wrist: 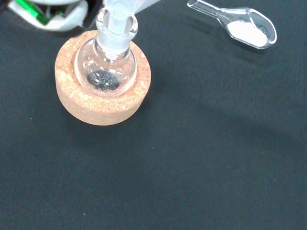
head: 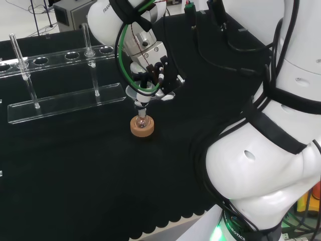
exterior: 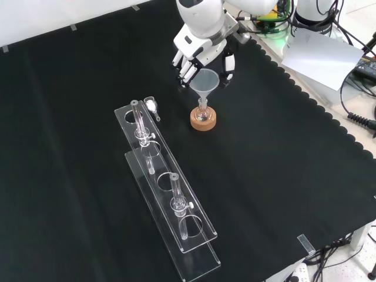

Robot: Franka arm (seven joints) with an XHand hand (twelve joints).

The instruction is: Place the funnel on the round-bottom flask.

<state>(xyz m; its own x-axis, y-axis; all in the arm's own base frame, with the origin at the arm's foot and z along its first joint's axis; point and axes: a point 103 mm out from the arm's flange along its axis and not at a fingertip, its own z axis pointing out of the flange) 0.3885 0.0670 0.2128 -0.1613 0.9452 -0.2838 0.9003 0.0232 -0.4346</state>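
Closest in the wrist view sits the cork ring (wrist: 102, 81), a tan stand on the black cloth (wrist: 192, 167), with the round-bottom flask (wrist: 105, 72) seated in its hollow and a dark patch showing through the glass at the bottom of the bulb. Into the flask's neck runs the clear stem of the funnel (exterior: 204, 84); the front view shows the funnel upright, its wide cone above the flask and its stem reaching down into the neck. The hand (exterior: 197, 56) comes in from the far side in the front view and hangs right over the funnel, its black and white fingers (exterior: 183, 69) curled down around the cone's rim on the left and right; whether they actually press on the glass I cannot tell. In the head view the hand (head: 150, 70) stands directly above the flask and ring, near the middle of the cloth. A small glass scoop (wrist: 240, 26) holding white powder lies on the cloth near the flask, apart from it. Left of the flask in the front view a clear plastic rack (exterior: 167, 194) runs toward the near edge, with two glass tubes (exterior: 140, 126) standing in it.
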